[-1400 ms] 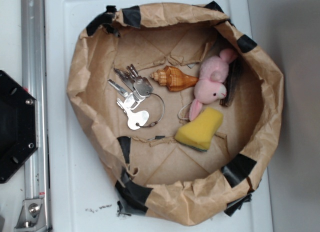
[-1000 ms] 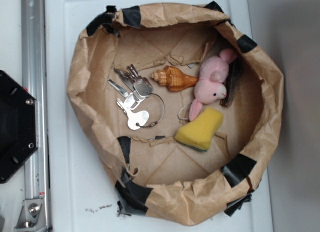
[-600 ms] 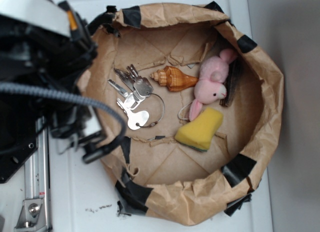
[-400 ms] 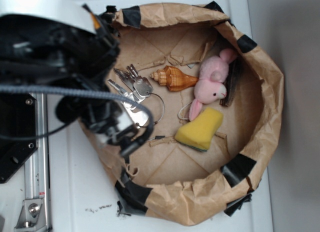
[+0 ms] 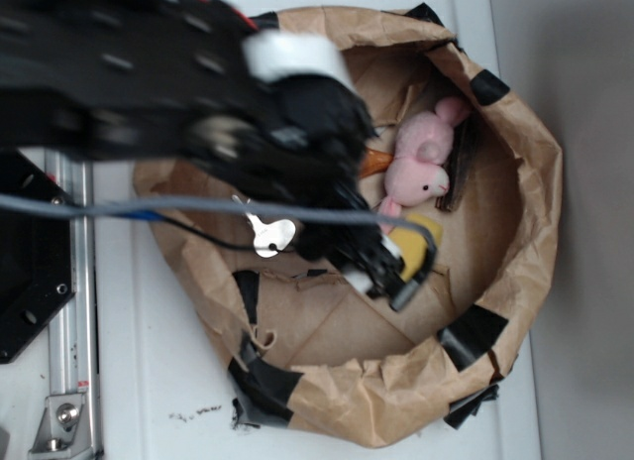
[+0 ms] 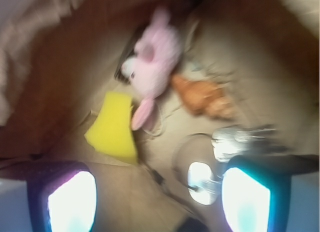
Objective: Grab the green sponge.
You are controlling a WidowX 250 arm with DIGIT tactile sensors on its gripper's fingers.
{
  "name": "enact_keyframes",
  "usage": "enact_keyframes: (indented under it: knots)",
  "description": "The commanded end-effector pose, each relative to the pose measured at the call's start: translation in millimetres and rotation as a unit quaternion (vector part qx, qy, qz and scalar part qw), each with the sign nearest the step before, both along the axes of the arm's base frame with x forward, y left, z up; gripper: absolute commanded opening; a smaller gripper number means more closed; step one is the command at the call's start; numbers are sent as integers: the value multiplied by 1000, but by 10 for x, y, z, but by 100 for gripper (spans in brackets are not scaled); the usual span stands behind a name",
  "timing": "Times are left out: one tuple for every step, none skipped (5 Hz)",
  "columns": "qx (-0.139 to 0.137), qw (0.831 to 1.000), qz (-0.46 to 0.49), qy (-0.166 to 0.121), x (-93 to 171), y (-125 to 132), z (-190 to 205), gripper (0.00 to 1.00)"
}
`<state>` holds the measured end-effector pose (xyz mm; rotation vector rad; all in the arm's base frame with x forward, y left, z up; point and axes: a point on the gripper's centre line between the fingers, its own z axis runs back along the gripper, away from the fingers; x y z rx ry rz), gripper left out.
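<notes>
One pincer [image 6: 159, 197] spread wide and empty, above the green sponge [image 6: 114, 127], pink bunny [image 6: 152, 57] touching it

The blurred wrist view showed the tool [image 6: 157, 199] spread wide above brown paper, the green sponge [image 6: 114, 127] touching a pink plush bunny [image 6: 152, 57], a seashell [image 6: 202, 97] and keys [image 6: 235, 139] nearby.

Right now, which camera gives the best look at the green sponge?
The wrist view: the green sponge lies unobstructed, though blurred, beside the pink bunny, ahead of the open gripper. In the exterior view the arm covers most of it; only a yellow sliver shows.
</notes>
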<state>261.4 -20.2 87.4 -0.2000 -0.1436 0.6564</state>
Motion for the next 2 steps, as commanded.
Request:
enact_keyframes:
  knots:
    - [34,998,-43,-7,444,-256,-328,100]
    - [52,998,-45,-10,581,-251,-425,98]
